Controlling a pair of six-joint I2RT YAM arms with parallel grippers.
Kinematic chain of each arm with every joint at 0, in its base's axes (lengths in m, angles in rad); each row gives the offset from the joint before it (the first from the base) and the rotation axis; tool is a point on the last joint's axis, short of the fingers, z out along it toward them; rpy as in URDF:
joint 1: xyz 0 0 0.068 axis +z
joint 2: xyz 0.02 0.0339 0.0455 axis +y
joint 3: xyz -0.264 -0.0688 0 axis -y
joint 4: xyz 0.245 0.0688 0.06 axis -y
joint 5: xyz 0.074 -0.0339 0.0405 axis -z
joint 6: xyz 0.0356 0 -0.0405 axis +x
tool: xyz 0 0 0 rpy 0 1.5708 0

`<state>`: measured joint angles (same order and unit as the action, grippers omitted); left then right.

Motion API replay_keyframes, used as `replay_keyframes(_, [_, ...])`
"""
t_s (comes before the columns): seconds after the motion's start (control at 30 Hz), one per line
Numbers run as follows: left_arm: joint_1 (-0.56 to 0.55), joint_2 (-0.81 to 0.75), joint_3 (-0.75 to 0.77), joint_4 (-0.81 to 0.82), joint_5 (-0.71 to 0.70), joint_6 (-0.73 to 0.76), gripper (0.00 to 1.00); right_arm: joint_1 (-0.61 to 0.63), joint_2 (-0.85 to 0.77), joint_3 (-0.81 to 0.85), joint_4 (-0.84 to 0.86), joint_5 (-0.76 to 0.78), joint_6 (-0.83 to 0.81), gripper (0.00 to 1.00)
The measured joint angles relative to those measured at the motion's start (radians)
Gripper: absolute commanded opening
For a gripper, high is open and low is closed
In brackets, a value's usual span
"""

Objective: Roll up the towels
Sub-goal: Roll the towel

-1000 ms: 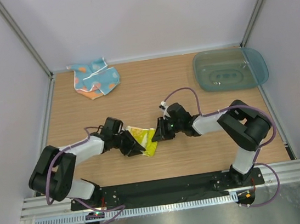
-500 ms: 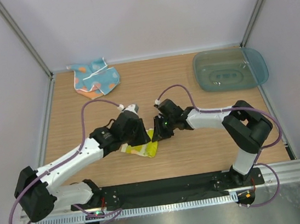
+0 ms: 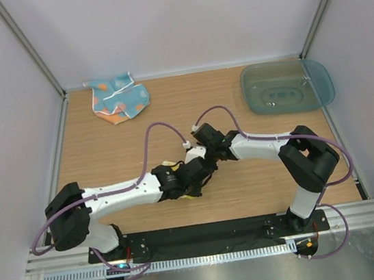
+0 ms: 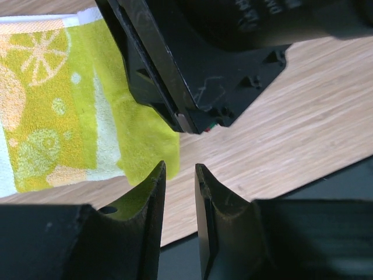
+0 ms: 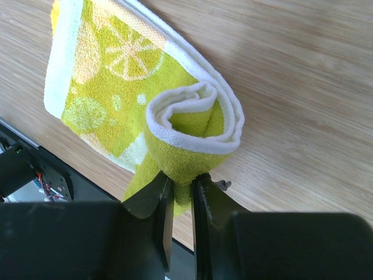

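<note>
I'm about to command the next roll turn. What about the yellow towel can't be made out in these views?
- Top view: both arms' wrists cover nearly all of the yellow towel, so the roll is unseen.
- Left wrist view: the body of the right gripper hides the roll. A finger of the left gripper covers the towel's corner, so contact is unclear.
- Right wrist view: the top edge crops the towel's flat end.

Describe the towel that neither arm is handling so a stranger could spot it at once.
Start at the wooden table and go to its far left corner. The blue towel lies crumpled there; unlike the yellow towel near the front, it is light blue with orange and white shapes.
</note>
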<state>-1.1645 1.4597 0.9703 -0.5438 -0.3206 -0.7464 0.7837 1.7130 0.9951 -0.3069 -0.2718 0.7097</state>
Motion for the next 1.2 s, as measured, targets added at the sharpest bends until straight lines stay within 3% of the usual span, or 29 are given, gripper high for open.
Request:
replay_keyframes(0.43, [-0.013,0.106,0.0,-0.001,-0.077,-0.011,0.35,-0.002,0.0,0.0,-0.029,0.001,0.001,0.21])
replay_keyframes(0.87, [-0.033,0.147,-0.011,0.062,-0.089,-0.062,0.34,-0.01,0.01,0.0,-0.079,0.005,0.035,0.23])
replay_keyframes(1.2, [-0.047,0.164,-0.019,0.089,-0.097,-0.11,0.36,-0.022,0.011,-0.01,-0.087,0.008,0.09,0.43])
